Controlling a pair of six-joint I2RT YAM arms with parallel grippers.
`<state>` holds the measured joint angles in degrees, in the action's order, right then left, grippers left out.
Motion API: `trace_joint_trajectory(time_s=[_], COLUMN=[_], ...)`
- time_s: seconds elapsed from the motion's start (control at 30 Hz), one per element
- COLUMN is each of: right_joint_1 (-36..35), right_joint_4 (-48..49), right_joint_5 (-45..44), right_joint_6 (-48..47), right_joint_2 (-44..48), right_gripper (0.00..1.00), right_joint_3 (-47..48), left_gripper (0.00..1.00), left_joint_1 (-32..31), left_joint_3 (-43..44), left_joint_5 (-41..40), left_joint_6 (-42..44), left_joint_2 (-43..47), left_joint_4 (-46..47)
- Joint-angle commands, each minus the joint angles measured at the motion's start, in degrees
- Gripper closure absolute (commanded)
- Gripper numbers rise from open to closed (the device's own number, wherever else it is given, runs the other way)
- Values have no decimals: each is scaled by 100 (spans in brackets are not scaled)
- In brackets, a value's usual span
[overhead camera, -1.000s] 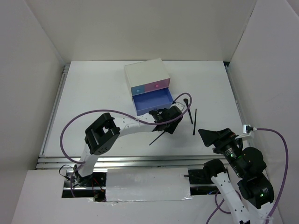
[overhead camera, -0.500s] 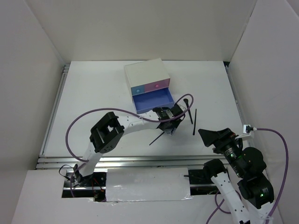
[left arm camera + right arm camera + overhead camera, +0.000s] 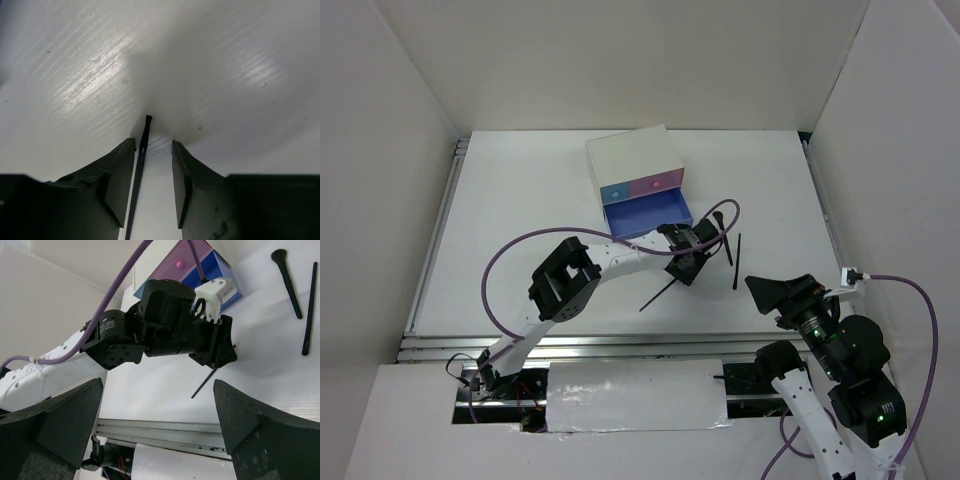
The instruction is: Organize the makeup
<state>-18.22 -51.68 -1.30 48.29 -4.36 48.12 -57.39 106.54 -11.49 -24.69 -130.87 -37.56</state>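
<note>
A robot lab cell. White panels [image 3: 620, 60] wall in a white bench [image 3: 520, 200]. Metal rails [image 3: 440, 345] and purple cables [image 3: 890, 278] edge it.

White tabletop [image 3: 520, 200] fills the scene, matte and faintly ribbed. From the left wrist view, soft glare [image 3: 100, 65] is smeared across it in streaks, with a shadow pooling lower down. A plain white back wall [image 3: 620, 60] stands behind, with a left wall [image 3: 370, 200] and a right wall [image 3: 900, 150] closing in the sides. Metal rails [image 3: 435, 240] run along the left edge, and more rails [image 3: 570, 345] cross the near edge. A white cover plate [image 3: 630, 395] sits just below those. Lighting is even and bright.
</note>
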Motion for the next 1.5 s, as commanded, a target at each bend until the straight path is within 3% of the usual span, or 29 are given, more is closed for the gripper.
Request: trace_joint_trajectory(time_s=[0.0,0.1,0.37,0.57,0.87,1.17,1.3,1.47], right_joint_1=[3,11,20,11,11,20,11,20], right_joint_4=[97,105,123,123,62,62,114,184], right_joint_5=[-72,-55,-11,-2,-133,-239,-195,-274], right_joint_6=[-92,-66,-48,-39,-57,-153,-180,-259], right_joint_2=[-39,-21,-3,-21,-30,-100,-197,-293], right_gripper=[0,0,0,0,0,0,0,0], right_joint_3=[198,172,172,180,321,339,304,198], left_gripper=[54,62,100,100,100,100,100,100], left_joint_1=[-1,25,43,34,104,456,640,869], left_joint_3=[-54,-142,-397,-485,481,1896,2458,2346], left_joint_5=[330,462,560,446,6,-170,-319,-530], left_joint_6=[87,87,166,412,1141,2327,3250,4110], left_joint_2=[-325,-352,-282,332,606,439,325,369], left_joint_4=[-471,-524,-480,-383,-902,-1017,-990,-604])
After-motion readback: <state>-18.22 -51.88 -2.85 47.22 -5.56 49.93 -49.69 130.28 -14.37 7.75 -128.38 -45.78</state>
